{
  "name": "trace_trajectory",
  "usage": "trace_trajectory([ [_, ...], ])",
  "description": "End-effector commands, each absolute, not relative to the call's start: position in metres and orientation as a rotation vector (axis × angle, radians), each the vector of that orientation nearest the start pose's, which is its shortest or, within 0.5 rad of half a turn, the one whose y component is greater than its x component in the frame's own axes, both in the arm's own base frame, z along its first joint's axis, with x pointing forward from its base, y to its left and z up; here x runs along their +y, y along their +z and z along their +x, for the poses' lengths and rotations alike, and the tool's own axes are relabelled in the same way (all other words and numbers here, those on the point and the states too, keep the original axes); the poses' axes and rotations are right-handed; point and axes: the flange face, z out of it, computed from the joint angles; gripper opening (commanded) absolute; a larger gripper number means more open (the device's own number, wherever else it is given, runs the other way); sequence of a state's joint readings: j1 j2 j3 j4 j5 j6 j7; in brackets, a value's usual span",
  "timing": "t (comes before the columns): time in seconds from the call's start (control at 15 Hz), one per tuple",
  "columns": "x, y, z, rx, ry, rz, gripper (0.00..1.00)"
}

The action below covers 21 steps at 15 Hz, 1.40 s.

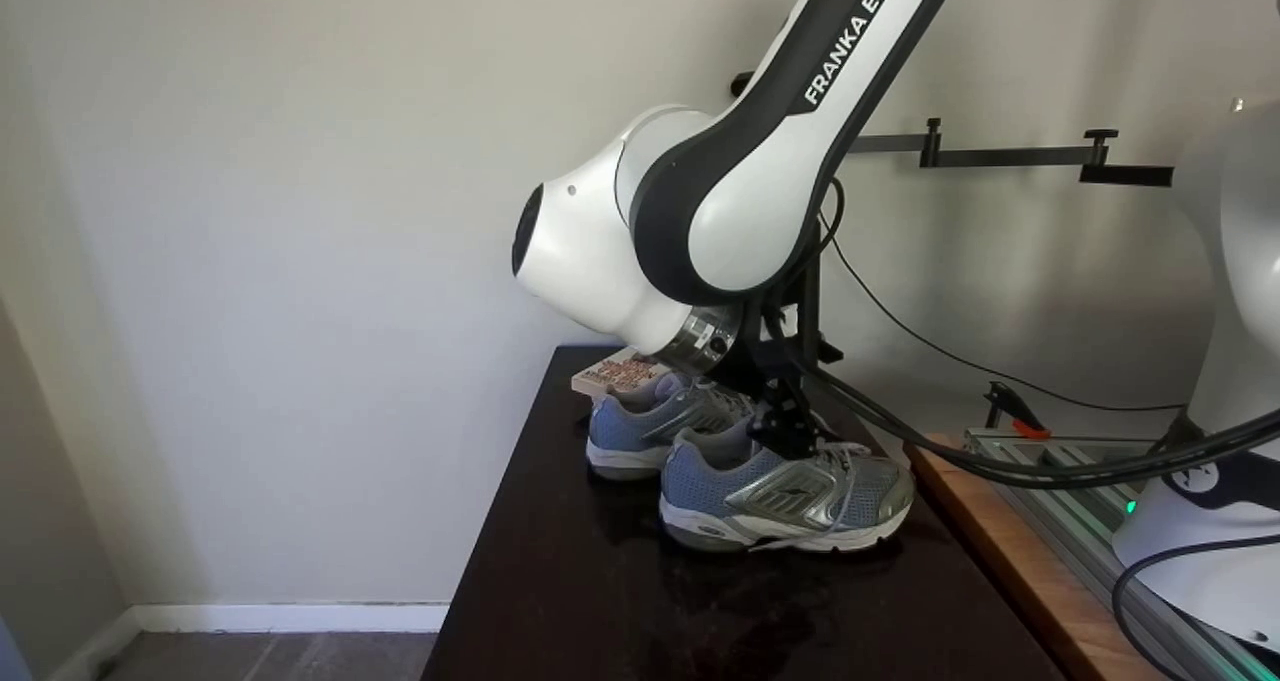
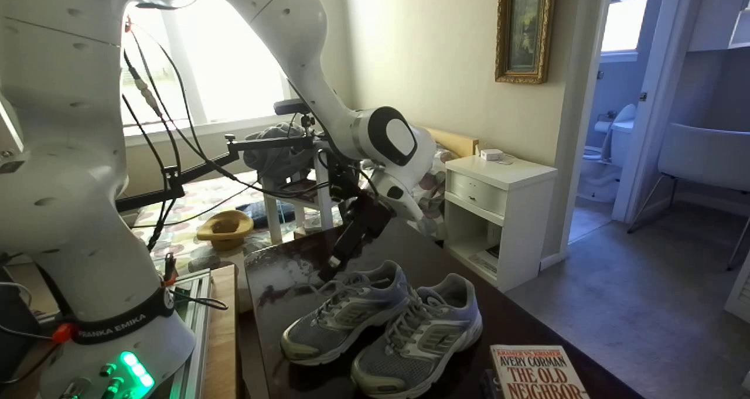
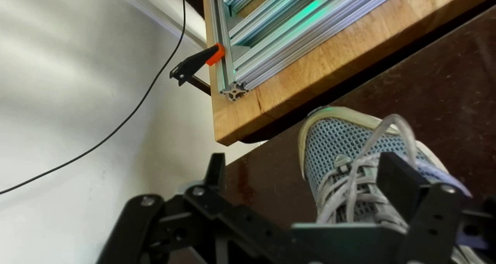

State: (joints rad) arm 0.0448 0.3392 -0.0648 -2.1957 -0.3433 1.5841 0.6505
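A pair of grey-blue running shoes stands upright side by side on the dark table [image 1: 600,601]. My gripper [image 3: 308,175] is open, its fingers [image 3: 403,190] wide apart and nothing gripped. It hangs low over the laced part of a shoe [image 1: 800,501], tilted toward the toe. The wrist view shows this shoe's mesh toe [image 3: 329,140], and a loose loop of lace [image 3: 352,188] rises beside one finger. Whether that finger touches the lace I cannot tell. The second shoe [image 2: 425,328] lies on the book side. The gripper's base hides the rear of the nearest shoe in the wrist view.
A paperback book [image 2: 539,375] lies past the second shoe. Against the table's robot-side edge runs a wooden bench [image 3: 310,74] carrying an aluminium frame [image 3: 310,35] and a black-and-orange clamp [image 3: 197,64]. Cables [image 1: 930,451] trail from the wrist. A white nightstand [image 2: 498,182] stands beyond the table.
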Motion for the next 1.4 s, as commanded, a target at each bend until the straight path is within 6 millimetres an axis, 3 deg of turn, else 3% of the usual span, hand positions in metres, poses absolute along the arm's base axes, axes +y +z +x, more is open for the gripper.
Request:
trace_trajectory([
  [0.0, -0.045, 0.209, 0.438, -0.586, -0.878, 2.350, 1.00],
  [0.73, -0.034, 0.214, 0.407, -0.525, -0.982, 2.426, 1.00],
  [1.0, -0.034, 0.209, 0.403, -0.527, -0.922, 2.443, 1.00],
  [1.33, -0.035, 0.201, 0.415, -0.564, -0.721, 2.555, 1.00],
])
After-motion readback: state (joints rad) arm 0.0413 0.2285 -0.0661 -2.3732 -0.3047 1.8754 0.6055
